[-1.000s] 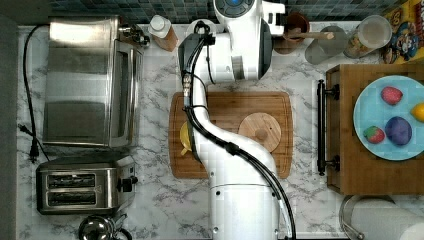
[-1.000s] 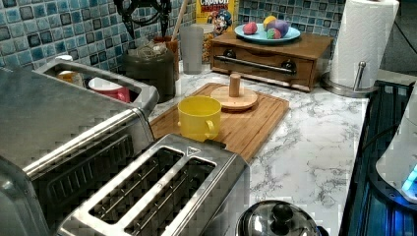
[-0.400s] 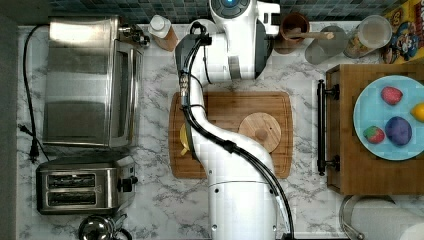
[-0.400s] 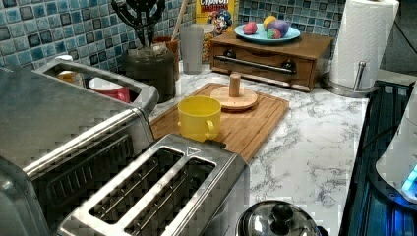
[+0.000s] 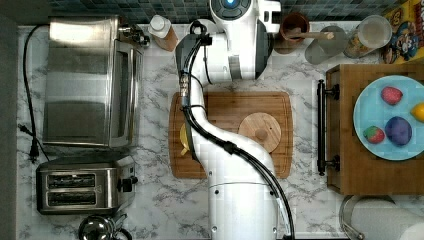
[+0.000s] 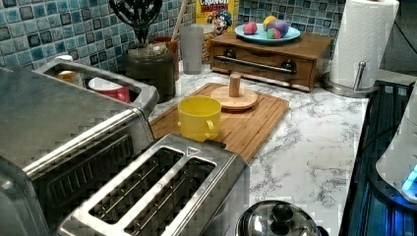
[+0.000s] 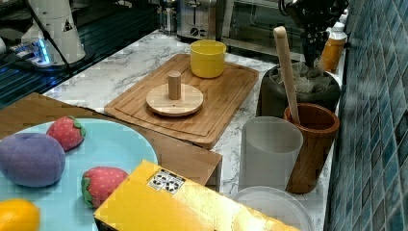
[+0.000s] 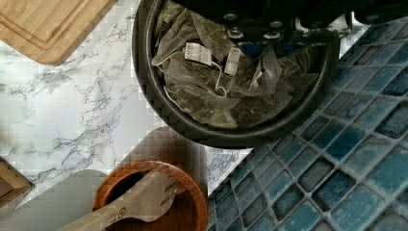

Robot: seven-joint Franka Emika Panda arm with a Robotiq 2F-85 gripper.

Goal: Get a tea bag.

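The white arm (image 5: 235,165) rises from the bottom centre of the top view and bends up to the tiled wall at the upper edge, crossing the left part of the wooden cutting board (image 5: 235,107) in the middle of that frame. At the top view's left stand the toaster oven (image 5: 82,80) and, below it, the two-slot toaster (image 5: 80,189). At the top view's right sits a wooden drawer box (image 5: 350,170) bearing a pale blue plate (image 5: 370,107) of toy fruit. In the left view's upper left the dark round jar (image 6: 150,71) stands against the blue tiles, just beyond the board, with the gripper (image 6: 137,17) directly above its mouth; its black fingers (image 6: 129,10) are closed. On the board are a yellow cup (image 6: 199,118) toward the left view's centre and a round wooden lid (image 6: 235,97) with an upright knob further back. In the right view's middle right a wooden spoon (image 7: 286,72) stands in a brown cup (image 7: 310,149) beside a frosted tumbler (image 7: 268,151). The tea bag (image 8: 202,72) lies among many alike inside the jar, in the upper middle of the wrist view, with paper tags and strings on top
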